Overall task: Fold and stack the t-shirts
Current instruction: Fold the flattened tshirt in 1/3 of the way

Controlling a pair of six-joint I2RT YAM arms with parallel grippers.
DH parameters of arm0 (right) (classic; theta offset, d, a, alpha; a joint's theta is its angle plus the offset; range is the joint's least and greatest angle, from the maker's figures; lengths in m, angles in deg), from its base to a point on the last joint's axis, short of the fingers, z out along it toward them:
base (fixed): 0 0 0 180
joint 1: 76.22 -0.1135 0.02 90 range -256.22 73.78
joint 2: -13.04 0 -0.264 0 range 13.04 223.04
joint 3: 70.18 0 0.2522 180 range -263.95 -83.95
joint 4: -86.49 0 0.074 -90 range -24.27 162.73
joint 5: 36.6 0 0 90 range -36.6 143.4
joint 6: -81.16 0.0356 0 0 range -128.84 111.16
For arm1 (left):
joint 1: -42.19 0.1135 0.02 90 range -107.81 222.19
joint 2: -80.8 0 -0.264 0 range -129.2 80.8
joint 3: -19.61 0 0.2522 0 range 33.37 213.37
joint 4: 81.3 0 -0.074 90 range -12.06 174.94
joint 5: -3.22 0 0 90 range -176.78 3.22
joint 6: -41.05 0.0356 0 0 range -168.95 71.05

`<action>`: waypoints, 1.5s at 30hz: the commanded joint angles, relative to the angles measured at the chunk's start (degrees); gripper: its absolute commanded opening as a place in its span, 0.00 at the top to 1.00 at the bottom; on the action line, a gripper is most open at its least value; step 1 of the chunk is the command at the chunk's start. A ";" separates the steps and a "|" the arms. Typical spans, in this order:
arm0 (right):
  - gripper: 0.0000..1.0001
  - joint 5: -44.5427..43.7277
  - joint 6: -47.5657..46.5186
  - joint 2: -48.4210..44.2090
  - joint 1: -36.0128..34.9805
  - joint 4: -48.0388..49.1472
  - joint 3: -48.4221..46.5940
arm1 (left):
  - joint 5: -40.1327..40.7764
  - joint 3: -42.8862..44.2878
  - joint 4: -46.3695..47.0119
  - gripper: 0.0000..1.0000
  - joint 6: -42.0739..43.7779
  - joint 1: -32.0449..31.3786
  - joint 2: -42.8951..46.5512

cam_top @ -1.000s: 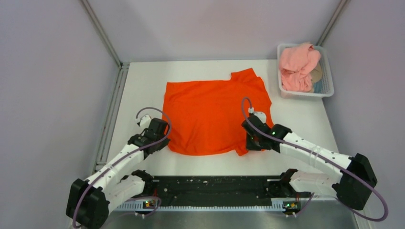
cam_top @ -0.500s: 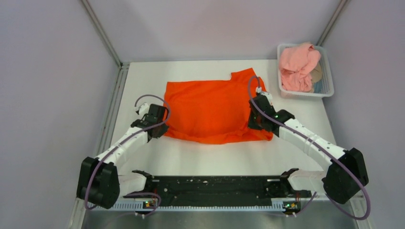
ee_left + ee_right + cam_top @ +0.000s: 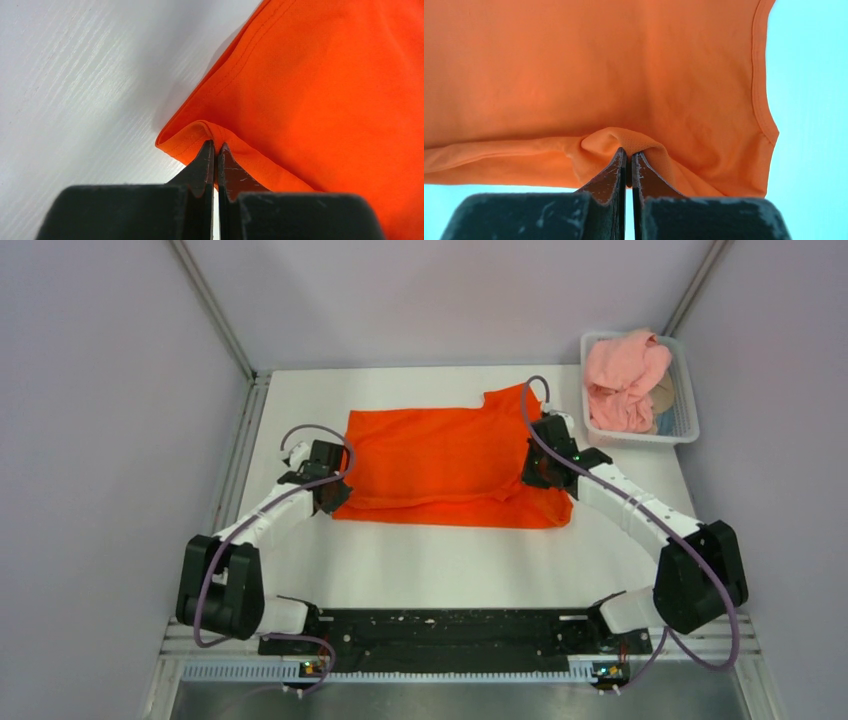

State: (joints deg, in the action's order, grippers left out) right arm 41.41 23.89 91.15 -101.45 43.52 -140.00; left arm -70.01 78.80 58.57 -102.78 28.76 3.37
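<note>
Here's the white table [image 3: 450,570], and the orange-red t-shirt [image 3: 440,465] lies across its middle as a wide, flattened band. Nearward of that tee there's a broad bare strip of tabletop running to the black rail [image 3: 450,625]. That's the roomiest stretch. On the tee's far side only a narrow margin shows before the pale wall [image 3: 450,300]. To its left a modest strip reaches the table's edge and the metal frame post.

The tee's near edge looks doubled, one layer lapped on another. One sleeve pokes out at its far right corner.

The left arm [image 3: 262,525] reaches in to the tee's left end, the right arm [image 3: 630,510] to its right end. Off the tee's far right corner sits a white mesh basket [image 3: 640,438], near that sleeve but apart from it. A pale pink t-shirt [image 3: 622,375] is crumpled inside it.

Now the left gripper [image 3: 215,147]: fingers pressed together on a pinch of orange hem at the tee's left near corner. The right gripper [image 3: 628,152] is clamped likewise on a puckered bit of the tee's near edge, toward its right end.

Count it up: two tees, two arms, two grippers, one basket.
</note>
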 commanded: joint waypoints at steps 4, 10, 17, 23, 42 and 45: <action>1.00 1.95 -2.66 4.44 3.01 3.90 -5.76 | 0.71 2.93 1.96 1.00 0.74 1.33 -1.82; 1.00 2.41 -4.60 6.93 3.62 4.82 -7.18 | 0.37 3.77 2.36 1.00 1.53 2.25 -3.36; 1.00 4.50 -9.01 13.17 5.29 7.72 -9.27 | -0.21 4.22 3.93 1.00 1.62 2.36 -6.36; 1.00 4.43 -13.88 19.93 5.94 8.52 -13.98 | 0.55 5.08 4.23 1.00 1.51 2.44 -8.29; 0.06 10.01 -14.34 11.80 8.85 5.72 -11.78 | -2.63 7.59 1.45 0.01 5.37 2.80 2.36; 0.02 14.87 -12.08 5.59 8.82 11.28 -2.54 | -11.12 5.19 7.56 0.01 8.61 2.72 2.61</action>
State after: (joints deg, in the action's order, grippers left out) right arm 49.65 9.23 104.48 -92.65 48.35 -151.25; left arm -71.47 85.97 59.16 -98.51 31.34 4.66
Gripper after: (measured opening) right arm 0.943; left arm 0.990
